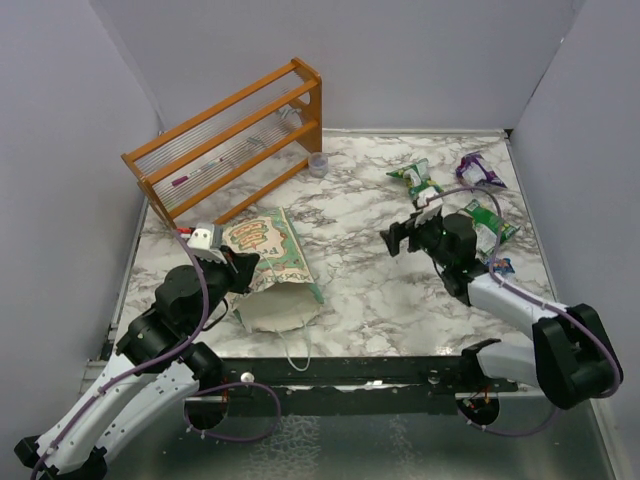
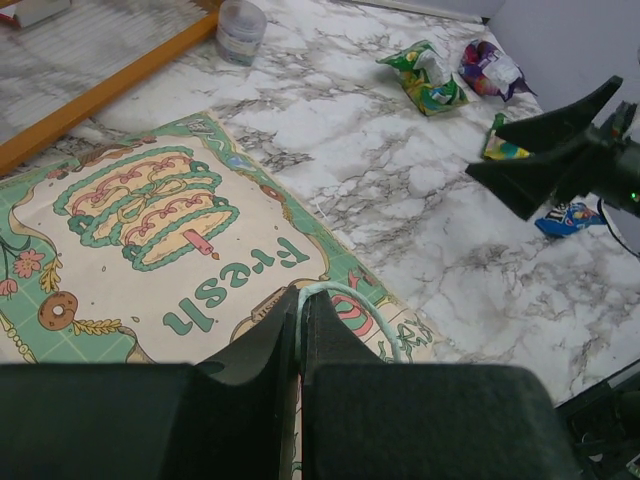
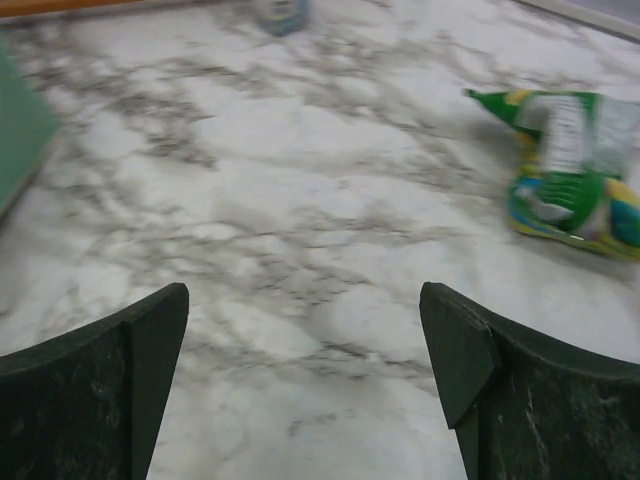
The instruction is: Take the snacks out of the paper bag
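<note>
4 snack pkts (image 1: pixel 415 178), 1 paper bag (image 1: pixel 266 245), 1 rack (image 1: pixel 232 140), 1 cup (image 1: pixel 318 165)

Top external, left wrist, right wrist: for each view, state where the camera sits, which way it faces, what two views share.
Top external: above, behind the arms, looking down on the table; both arms show.
Left wrist: on the left gripper, facing across the paper bag; shut fingers show.
Right wrist: on the right gripper, facing along the table; open fingers show.
Shared: both wrists see the green snack.

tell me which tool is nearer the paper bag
Left. The left tool is shut on the handle of the paper bag; the right tool hangs open away from it, near the green snack.
</note>
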Robot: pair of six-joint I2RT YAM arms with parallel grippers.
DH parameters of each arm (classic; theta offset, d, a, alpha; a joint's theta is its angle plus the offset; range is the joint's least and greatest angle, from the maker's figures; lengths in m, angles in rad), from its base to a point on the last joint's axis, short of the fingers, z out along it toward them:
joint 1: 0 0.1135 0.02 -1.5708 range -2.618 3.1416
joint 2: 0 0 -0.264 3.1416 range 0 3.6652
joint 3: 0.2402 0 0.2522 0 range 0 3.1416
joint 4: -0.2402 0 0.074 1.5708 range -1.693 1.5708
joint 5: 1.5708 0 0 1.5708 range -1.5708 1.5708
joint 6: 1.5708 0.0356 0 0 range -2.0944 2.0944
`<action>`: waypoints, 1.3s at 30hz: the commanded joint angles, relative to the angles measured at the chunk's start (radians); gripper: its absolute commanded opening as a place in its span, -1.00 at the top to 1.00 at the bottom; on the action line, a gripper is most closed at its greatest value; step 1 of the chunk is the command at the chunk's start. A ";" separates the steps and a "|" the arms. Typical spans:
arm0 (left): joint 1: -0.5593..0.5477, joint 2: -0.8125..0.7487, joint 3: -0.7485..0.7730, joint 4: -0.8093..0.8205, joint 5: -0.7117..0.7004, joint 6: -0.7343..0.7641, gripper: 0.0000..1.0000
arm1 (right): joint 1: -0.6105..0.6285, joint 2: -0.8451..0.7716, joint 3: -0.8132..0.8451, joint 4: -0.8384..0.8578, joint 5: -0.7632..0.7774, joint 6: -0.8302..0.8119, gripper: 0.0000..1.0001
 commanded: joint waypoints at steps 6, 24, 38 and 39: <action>-0.002 0.000 0.008 -0.003 -0.084 -0.011 1.00 | 0.363 -0.204 -0.081 -0.115 -0.197 0.010 -0.99; -0.002 0.007 0.010 -0.016 -0.128 -0.019 1.00 | 1.113 -0.186 0.212 -0.332 0.140 -0.163 -0.99; -0.002 0.036 0.013 -0.018 -0.125 -0.018 1.00 | 1.307 0.191 0.315 -0.134 0.374 -0.387 -0.99; -0.002 0.036 0.013 -0.017 -0.125 -0.017 1.00 | 1.307 0.211 0.308 -0.100 0.397 -0.386 -0.99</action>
